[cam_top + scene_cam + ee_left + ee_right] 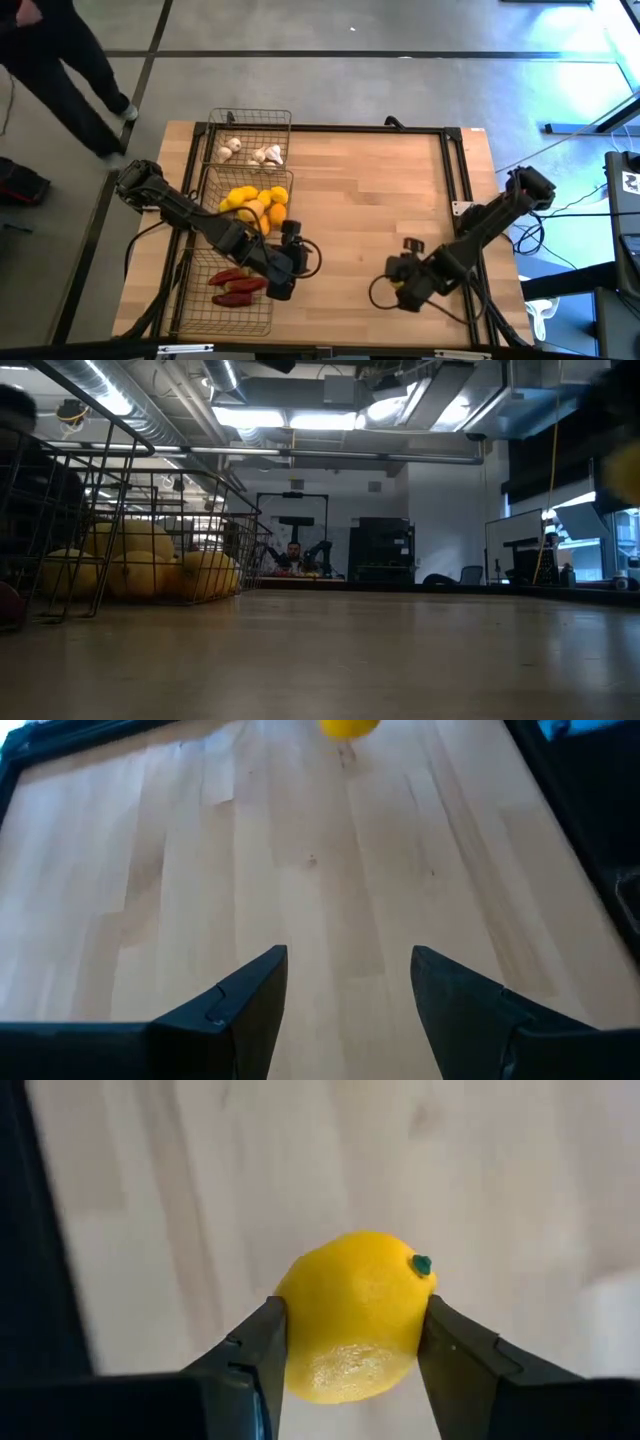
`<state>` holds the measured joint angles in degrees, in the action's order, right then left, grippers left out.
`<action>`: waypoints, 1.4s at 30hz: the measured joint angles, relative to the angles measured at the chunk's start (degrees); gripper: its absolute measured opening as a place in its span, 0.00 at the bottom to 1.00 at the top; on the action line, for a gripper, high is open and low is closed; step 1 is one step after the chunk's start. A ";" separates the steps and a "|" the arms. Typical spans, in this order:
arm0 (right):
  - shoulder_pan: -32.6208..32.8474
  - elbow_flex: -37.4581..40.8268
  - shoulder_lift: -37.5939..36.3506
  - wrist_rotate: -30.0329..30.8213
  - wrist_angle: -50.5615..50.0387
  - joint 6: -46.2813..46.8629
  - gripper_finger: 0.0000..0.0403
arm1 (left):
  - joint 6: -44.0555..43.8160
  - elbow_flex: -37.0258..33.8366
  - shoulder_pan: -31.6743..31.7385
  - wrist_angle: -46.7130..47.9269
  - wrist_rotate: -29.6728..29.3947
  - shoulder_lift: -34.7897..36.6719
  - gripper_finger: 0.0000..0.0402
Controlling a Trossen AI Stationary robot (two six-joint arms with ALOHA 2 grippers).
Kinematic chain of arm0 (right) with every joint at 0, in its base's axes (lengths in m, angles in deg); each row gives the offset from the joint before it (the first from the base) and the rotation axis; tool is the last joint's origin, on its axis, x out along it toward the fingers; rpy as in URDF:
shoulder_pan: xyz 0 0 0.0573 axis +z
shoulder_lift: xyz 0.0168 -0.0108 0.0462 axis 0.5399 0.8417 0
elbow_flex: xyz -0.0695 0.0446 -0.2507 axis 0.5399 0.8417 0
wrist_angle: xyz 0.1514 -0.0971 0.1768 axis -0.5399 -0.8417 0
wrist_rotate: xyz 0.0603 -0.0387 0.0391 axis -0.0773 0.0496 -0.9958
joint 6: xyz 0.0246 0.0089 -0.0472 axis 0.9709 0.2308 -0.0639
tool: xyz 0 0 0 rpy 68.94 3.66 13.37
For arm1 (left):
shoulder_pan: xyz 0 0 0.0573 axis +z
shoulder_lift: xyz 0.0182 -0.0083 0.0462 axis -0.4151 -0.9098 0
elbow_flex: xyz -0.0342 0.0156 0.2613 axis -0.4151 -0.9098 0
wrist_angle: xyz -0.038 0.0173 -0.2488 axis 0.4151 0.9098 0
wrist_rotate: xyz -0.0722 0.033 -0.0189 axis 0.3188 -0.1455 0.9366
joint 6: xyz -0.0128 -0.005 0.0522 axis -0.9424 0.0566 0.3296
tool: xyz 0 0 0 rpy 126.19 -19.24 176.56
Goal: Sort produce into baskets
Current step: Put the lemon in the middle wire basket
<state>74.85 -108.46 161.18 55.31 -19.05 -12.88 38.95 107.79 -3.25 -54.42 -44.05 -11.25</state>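
Three wire baskets stand in a row along the table's left side. The far one (250,120) holds garlic bulbs (266,154), the middle one (213,182) holds lemons and oranges (256,203), and the near one (200,315) holds red chili peppers (238,287). My left gripper (300,255) is open and empty over bare wood just right of the near basket; its fingers show in its wrist view (350,990). My right gripper (400,288) is at the table's near right, shut on a yellow lemon (350,1315). My right gripper pinches the lemon between its two fingers (258,1348), which sit on two opposite sides of it (300,1330). The lemon's green stem end (421,1264) faces away from the wrist. In the low view, the lemon (625,470) shows blurred and well above the tabletop.
The middle of the wooden table (370,190) is bare wood between the two arms. A black frame (455,170) runs around the table's edges. A person's legs (70,70) stand beyond the far left corner. Another person (293,555) sits far back in the room.
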 joint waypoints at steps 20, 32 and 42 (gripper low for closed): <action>-9.74 -0.94 -2.45 24.92 14.28 -31.22 0.42 | -0.96 -13.79 6.86 -27.90 7.06 0.04 0.52; -11.13 -0.94 -2.58 31.19 32.54 -47.48 0.42 | -2.69 -16.11 10.31 -38.52 11.00 0.04 0.52; -11.10 -0.94 -2.58 32.66 39.36 -51.12 0.42 | -4.51 -16.11 10.32 -41.46 7.98 0.04 0.52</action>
<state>63.75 -109.40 158.59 87.97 20.31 -64.00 34.43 91.68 7.07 -95.88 -36.07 -11.21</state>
